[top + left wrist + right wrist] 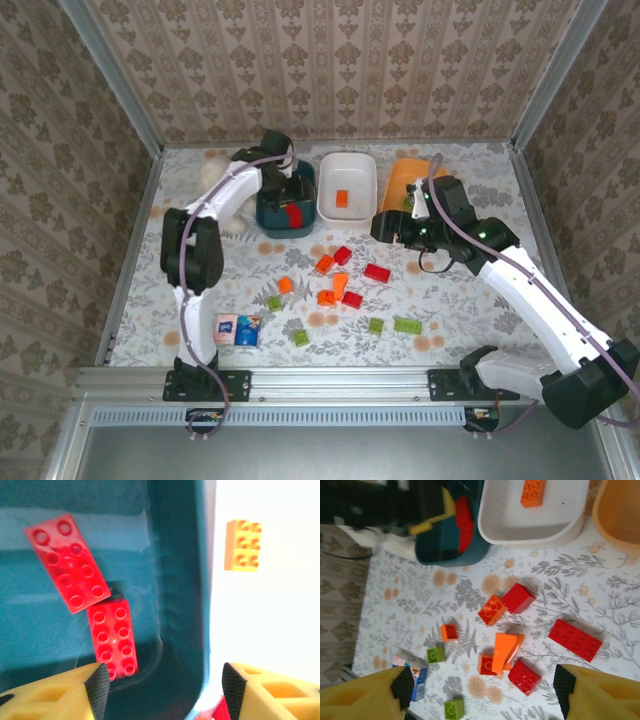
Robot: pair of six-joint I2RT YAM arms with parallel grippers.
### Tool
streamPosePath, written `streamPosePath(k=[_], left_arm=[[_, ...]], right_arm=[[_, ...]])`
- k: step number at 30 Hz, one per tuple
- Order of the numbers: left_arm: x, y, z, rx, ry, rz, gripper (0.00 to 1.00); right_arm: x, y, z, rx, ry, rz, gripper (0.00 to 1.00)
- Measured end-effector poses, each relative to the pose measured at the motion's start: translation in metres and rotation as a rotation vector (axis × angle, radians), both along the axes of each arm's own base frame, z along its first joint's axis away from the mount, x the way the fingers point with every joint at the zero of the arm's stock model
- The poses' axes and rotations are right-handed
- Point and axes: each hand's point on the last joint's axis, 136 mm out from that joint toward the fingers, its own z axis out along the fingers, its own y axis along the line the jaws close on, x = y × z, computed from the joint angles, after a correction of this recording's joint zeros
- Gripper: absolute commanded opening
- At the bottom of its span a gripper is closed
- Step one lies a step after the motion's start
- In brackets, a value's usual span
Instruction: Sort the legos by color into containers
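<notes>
Left gripper [165,692] hangs released over the dark teal bowl [185,580], its yellow fingers [92,690] spread wide and holding nothing, the bowl's wall running between them. Inside the bowl a red oblong brick [67,562] lies at 10 o'clock of that wrist view, and a second red brick [112,637] touches it at its 5 o'clock corner. Just beside the teal bowl at 3 o'clock stands the white bowl [355,172] with one orange brick [342,198] in it. The orange bowl [617,525] comes next at 3 o'clock, partly behind the right arm in the top view. Right gripper [483,692] is also released and empty, held above the counter [615,605] over the loose legos [506,650]. These lie scattered at 6 o'clock of the bowls: a long red brick [575,639], red squares [518,598], orange pieces [492,610] clustered mid-scatter, and lime green pieces [407,324] toward the near edge. At 8 o'clock of the scatter lies a blue-and-pink packet [238,329]
</notes>
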Motion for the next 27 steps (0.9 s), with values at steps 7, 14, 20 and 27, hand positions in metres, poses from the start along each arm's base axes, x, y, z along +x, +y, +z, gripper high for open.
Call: streamPosePath(k=[7,14,20,27], left_arm=[[-0.077,0.033,0.089,-0.105,-0.195,0.036,0.71],[-0.182,0.030,0.041,-0.101,-0.127,-0.073,0.74],[-0.240,0.027,0.016,-0.110,-0.105,-0.177,0.75],[-0.249,0.026,0.022,-0.131,-0.133,-0.198,0.75]], right_arm=[[-0.032,-0.008,-0.048,-0.216,0.166,0.014,0.77],[-0.094,-0.058,-0.113,-0.299,0.486,-0.231,0.76],[-0.124,-0.071,-0.165,-0.144,0.702,-0.631,0.76],[-0.112,-0.060,-0.186,0.044,0.797,-0.964,0.79]])
